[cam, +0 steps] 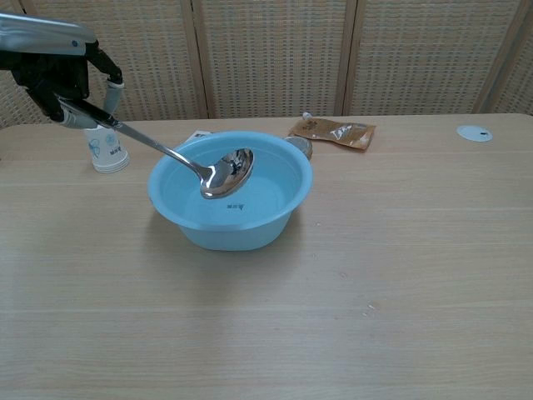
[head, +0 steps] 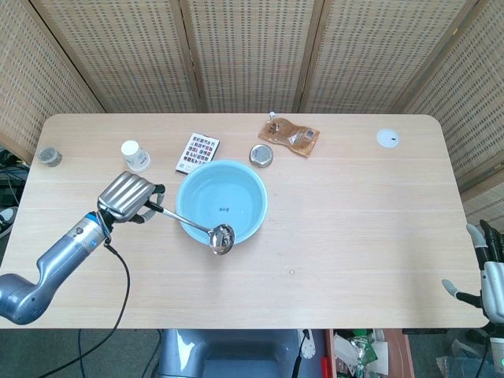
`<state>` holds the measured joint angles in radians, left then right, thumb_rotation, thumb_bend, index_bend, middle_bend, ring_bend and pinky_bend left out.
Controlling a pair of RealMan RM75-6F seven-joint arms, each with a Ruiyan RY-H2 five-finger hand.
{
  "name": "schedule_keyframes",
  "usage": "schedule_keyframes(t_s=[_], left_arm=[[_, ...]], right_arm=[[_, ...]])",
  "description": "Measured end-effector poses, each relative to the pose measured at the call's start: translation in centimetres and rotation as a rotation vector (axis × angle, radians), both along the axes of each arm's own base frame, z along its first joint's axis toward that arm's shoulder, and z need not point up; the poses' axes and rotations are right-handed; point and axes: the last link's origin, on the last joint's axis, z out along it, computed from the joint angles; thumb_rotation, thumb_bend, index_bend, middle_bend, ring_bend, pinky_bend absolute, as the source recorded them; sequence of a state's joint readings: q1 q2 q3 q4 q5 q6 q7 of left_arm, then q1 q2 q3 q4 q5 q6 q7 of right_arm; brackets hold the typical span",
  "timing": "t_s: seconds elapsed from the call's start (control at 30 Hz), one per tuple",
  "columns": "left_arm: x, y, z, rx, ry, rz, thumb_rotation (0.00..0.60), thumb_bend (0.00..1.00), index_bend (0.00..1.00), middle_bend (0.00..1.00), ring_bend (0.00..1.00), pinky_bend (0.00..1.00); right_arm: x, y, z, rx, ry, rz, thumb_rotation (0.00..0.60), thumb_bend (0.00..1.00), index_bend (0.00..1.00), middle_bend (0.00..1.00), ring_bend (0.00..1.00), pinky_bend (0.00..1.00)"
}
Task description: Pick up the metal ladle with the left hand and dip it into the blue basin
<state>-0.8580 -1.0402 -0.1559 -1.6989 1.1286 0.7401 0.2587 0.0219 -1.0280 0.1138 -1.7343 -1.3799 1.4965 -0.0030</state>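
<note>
Holding: the robot's left hand [cam: 58, 79], fingers wrapped round the handle end, grips the shiny long-handled metal ladle [cam: 179, 158] up in the air, far-left of the round light-blue plastic basin [cam: 231, 190].
Ladle position: the bowl [head: 221, 237] hangs over the basin; from the chest camera it sits above the inside, from the head camera it looks to be over the near rim. Not dipped yet, I'd say.
Long axis: running from the hand at the far left, sloping down and rightwards to the bowl, which is the low end; the cup opens up and towards us.
Risk one: coming down too near the rim, the bowl could knock the basin's wall and shove or tip it, since the basin looks light.
Risk two: the grip is right at the handle tip, so the ladle could swivel in the fingers and drop.
Risk three: a wide swing could clip the white paper cup [cam: 104, 144] just beside the hand.
Right hand: the right hand [head: 490, 277] waits at the near-right table edge, fingers spread, holding nothing.
</note>
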Motion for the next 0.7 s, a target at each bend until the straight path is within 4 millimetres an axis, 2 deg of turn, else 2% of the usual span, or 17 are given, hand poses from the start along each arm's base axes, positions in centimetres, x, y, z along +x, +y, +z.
schedule_keyframes(t_s=[0.2, 0.33, 0.53, 0.7], left_arm=[[2.0, 3.0, 0.1, 0.020, 0.009, 0.100, 0.600, 0.62, 1.00, 1.00, 1.00, 1.00], [3.3, 4.9, -0.7, 0.035, 0.035, 0.156, 0.600, 0.62, 1.00, 1.00, 1.00, 1.00], [5.0, 7.1, -3.7, 0.040, 0.148, 0.188, 0.600, 0.62, 1.00, 1.00, 1.00, 1.00], [4.9, 8.0, -6.2, 0.039, 0.245, 0.206, 0.600, 0.62, 1.00, 1.00, 1.00, 1.00]], right_arm=[[-0.4, -0.2, 0.3, -0.005, -0.009, -0.016, 0.600, 0.00, 0.00, 0.00, 0.00, 0.00], [-0.6, -0.3, 0.4, -0.008, -0.012, -0.026, 0.600, 0.00, 0.00, 0.00, 0.00, 0.00], [-1.0, -0.6, 0.6, -0.013, -0.016, -0.044, 0.600, 0.00, 0.00, 0.00, 0.00, 0.00], [-1.2, -0.6, 0.7, -0.015, -0.020, -0.049, 0.600, 0.00, 0.00, 0.00, 0.00, 0.00]])
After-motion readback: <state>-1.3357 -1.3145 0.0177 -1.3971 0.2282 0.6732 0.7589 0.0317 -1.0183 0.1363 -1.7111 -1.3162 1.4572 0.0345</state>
